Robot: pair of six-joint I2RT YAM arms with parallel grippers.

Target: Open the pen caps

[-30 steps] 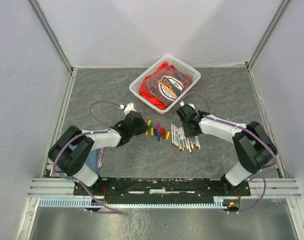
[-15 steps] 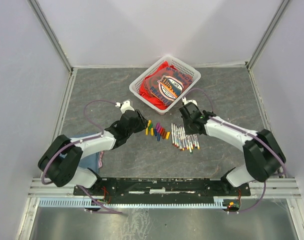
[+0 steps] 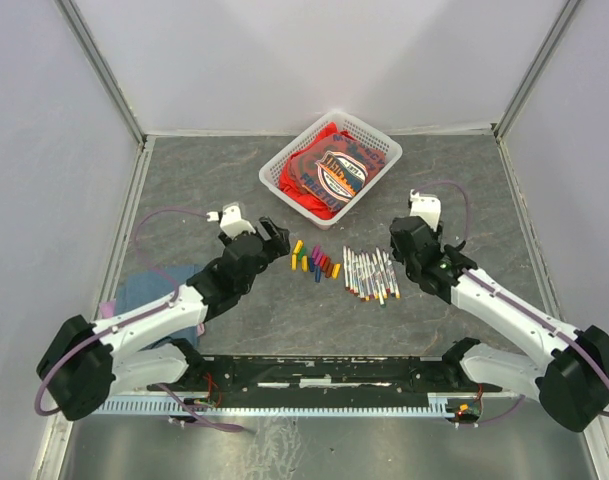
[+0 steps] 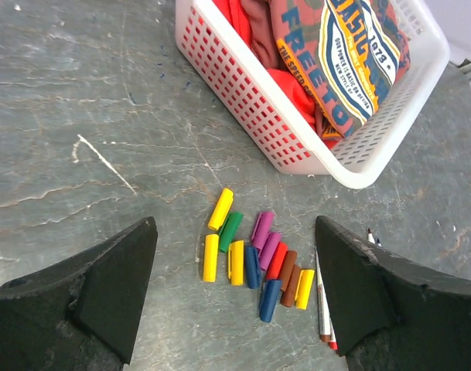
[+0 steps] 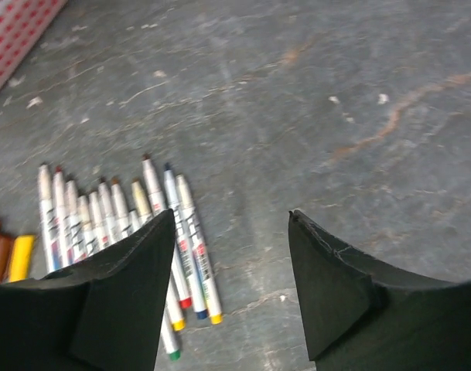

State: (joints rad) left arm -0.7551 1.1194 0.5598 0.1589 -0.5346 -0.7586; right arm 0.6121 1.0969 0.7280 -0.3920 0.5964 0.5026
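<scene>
The left hand (image 4: pixel 233 228) is seen spread wide with nothing held, over the pen caps (image 4: pixel 254 259), which lie in a tight cluster on the grey tabletop (image 4: pixel 80 116) near the white basket (image 4: pixel 243 108). In the basket a folded cloth (image 4: pixel 351 54) is kept, on which "FREETO" and "1973" can be read. Further right the white pens (image 5: pixel 111 209) are laid in a row, their print too blurred to read, and the right hand (image 5: pixel 231 220) is held wide and empty beside them.
</scene>
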